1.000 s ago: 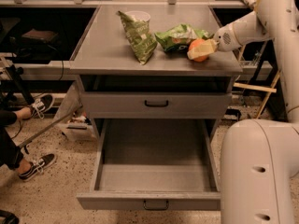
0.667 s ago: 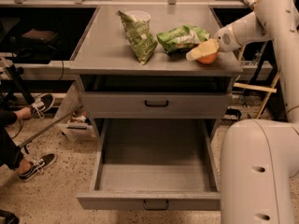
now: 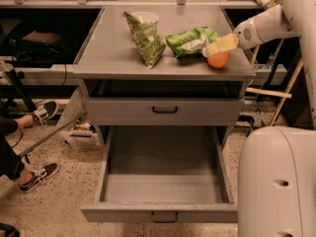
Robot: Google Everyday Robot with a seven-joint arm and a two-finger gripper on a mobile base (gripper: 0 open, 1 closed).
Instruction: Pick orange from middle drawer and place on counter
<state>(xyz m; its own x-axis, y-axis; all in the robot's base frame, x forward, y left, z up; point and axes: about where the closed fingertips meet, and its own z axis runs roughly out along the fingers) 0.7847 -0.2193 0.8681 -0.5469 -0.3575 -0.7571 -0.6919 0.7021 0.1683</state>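
Observation:
The orange (image 3: pixel 218 59) sits on the counter (image 3: pixel 113 48) near its front right corner, just right of a green chip bag. My gripper (image 3: pixel 217 47) reaches in from the right and sits right over the orange's top, touching or almost touching it. The middle drawer (image 3: pixel 163 186) is pulled fully out below, and its flat grey tray holds nothing.
Two green chip bags (image 3: pixel 146 39) (image 3: pixel 190 41) and a white cup (image 3: pixel 146 17) stand on the counter left of the orange. The upper drawer front (image 3: pixel 164 110) is closed. My white base (image 3: pixel 276 181) fills the lower right. A person's feet in sneakers (image 3: pixel 42 111) are on the floor at left.
The orange has moved slightly toward the counter's front right corner, and my gripper has risen a little. The orange now rests on the counter, its top partly hidden behind the gripper.

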